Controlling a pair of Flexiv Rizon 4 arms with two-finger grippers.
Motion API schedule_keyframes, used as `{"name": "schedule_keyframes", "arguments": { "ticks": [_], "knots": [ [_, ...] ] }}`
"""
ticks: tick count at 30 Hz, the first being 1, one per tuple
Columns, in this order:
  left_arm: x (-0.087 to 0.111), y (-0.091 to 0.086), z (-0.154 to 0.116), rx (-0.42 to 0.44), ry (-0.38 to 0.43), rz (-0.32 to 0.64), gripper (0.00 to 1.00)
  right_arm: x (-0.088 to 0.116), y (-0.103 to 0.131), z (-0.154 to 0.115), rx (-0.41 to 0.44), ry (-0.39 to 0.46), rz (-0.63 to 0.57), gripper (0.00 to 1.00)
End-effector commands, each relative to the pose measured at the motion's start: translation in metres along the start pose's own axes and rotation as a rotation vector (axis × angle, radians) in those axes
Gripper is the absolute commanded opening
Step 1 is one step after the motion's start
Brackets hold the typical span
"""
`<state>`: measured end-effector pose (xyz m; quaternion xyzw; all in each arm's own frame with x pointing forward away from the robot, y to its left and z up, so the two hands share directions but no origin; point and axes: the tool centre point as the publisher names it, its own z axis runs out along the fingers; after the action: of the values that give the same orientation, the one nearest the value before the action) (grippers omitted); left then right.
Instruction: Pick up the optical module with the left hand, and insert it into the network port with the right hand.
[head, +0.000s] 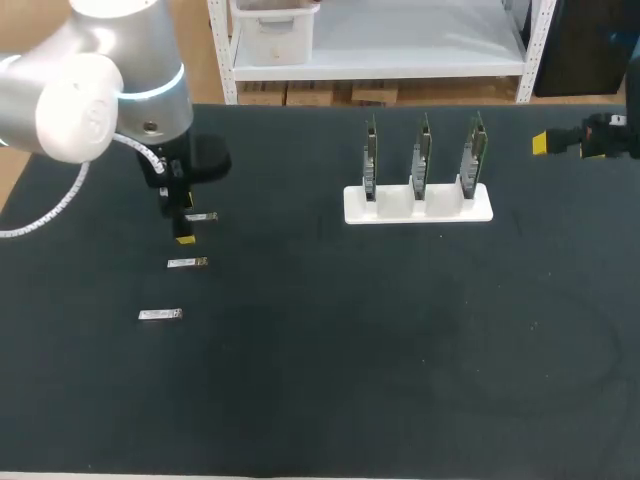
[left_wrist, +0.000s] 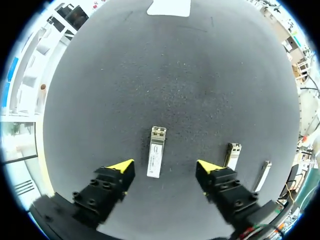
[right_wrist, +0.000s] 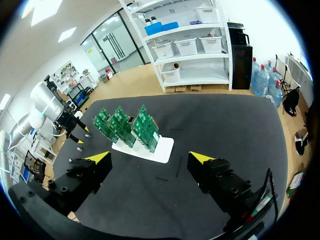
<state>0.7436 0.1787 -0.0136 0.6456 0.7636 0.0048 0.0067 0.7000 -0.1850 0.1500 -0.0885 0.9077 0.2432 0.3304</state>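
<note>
Three small silver optical modules lie in a column at the table's left. My left gripper (head: 187, 224) stands down over the farthest one (head: 202, 216). In the left wrist view that module (left_wrist: 156, 152) lies lengthwise between the open yellow fingertips (left_wrist: 121, 167), with a gap on both sides. The other two modules (head: 187, 262) (head: 160, 314) lie beside the gripper. The white rack (head: 418, 205) holds three upright green boards (head: 421, 155) with the network ports. My right gripper (head: 585, 140) hovers open at the far right edge, away from the rack (right_wrist: 145, 148), with nothing between its fingers.
The black mat (head: 380, 350) is bare across the middle and the front. In the right wrist view my left arm (right_wrist: 50, 107) shows beyond the rack.
</note>
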Motion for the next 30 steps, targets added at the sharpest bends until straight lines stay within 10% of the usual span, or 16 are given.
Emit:
{"name": "schedule_keyframes", "arguments": {
  "ticks": [1,18,30],
  "knots": [
    [-0.001,0.002,0.001,0.003,0.003,0.005,0.00,0.000,0.000,0.000,0.000,0.000,0.000,1.00],
    [-0.002,0.009,-0.004,-0.010,-0.030,-0.042,0.00,0.000,0.000,0.000,0.000,0.000,0.000,1.00],
    [-0.026,0.033,-0.067,-0.116,-0.342,-0.261,0.00,0.000,0.000,0.000,0.000,0.000,0.000,1.00]
  ]
}}
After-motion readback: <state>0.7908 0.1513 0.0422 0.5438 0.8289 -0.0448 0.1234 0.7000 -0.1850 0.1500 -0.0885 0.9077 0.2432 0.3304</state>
